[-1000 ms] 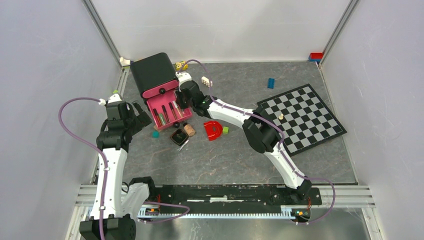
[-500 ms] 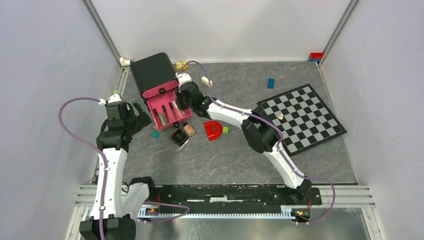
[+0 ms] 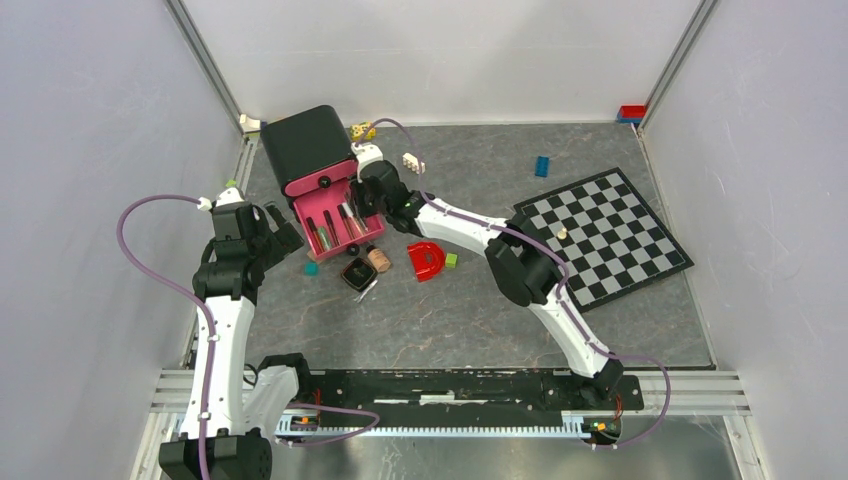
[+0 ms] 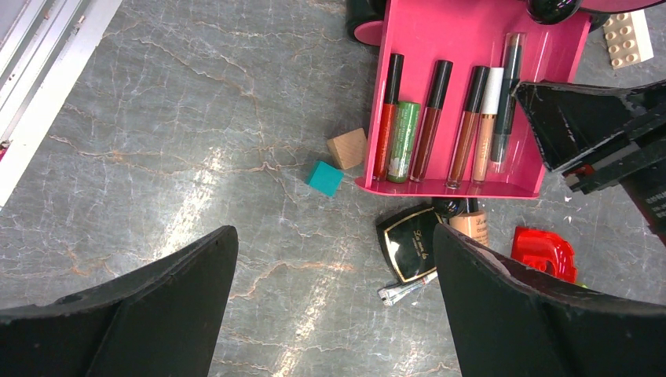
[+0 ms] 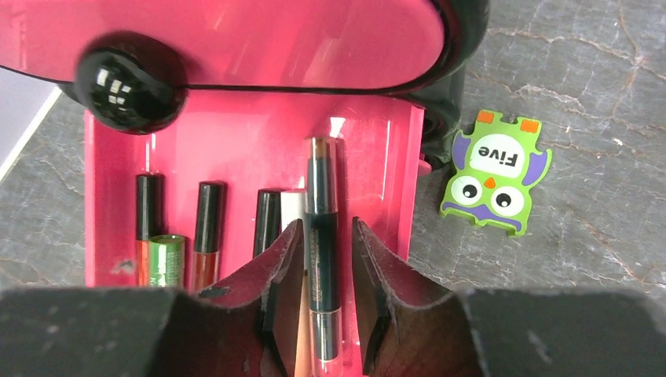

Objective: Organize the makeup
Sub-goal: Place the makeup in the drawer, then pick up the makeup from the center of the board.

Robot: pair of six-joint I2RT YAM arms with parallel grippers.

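Pink tray has five tubes plus the dark pencil; right hand straddles it, released. Left hand spread, empty. Left on counter: compact, beige bottle, small wand.

Case sits at the far left of the table. Tray juts out from the case's near side.

In tray: tubes side by side, lengthwise. Pencil is rightmost, along the right wall.

Right end effector is over the tray's far-right part, one finger on each side of the pencil.

Card lies on the table just right of the tray.

Near side of tray, on the table: compact, with bottle just beside it on the right and D-shaped piece further right. Cube is left of the compact.

Chessboard is on the table's right half, well apart from the tray. Brick lies beyond its far-left corner.
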